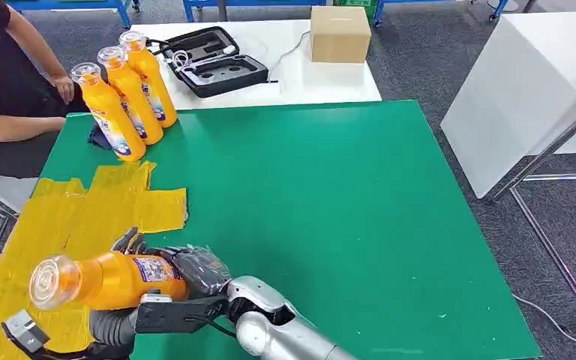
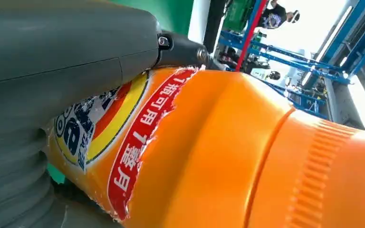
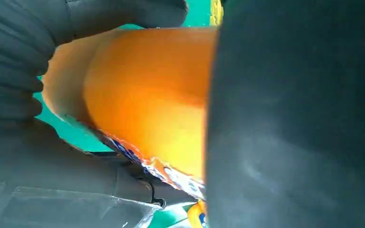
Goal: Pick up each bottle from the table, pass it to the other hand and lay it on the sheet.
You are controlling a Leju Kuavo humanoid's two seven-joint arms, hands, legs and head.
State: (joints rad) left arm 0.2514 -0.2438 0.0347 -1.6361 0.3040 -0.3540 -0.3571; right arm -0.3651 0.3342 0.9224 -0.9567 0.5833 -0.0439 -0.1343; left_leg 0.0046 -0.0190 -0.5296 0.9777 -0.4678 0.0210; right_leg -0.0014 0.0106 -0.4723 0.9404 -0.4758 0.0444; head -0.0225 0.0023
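Observation:
An orange bottle (image 1: 112,279) with a clear cap lies on its side in the air over the yellow sheet (image 1: 67,217) at the green table's (image 1: 330,210) near left corner, cap pointing left. My right hand (image 1: 199,271) grips its base end. My left hand (image 1: 116,324) holds its body from below. In the left wrist view the grey thumb (image 2: 52,61) presses on the labelled bottle (image 2: 218,156). The right wrist view has dark fingers (image 3: 24,57) wrapped round the orange bottle (image 3: 147,95). Three more orange bottles (image 1: 130,94) stand upright in a row at the far left.
A person (image 1: 7,75) sits at the far left, close to the standing bottles. Behind the green table, a white table carries an open black case (image 1: 210,60) and a cardboard box (image 1: 339,34). Another white table (image 1: 525,90) stands to the right.

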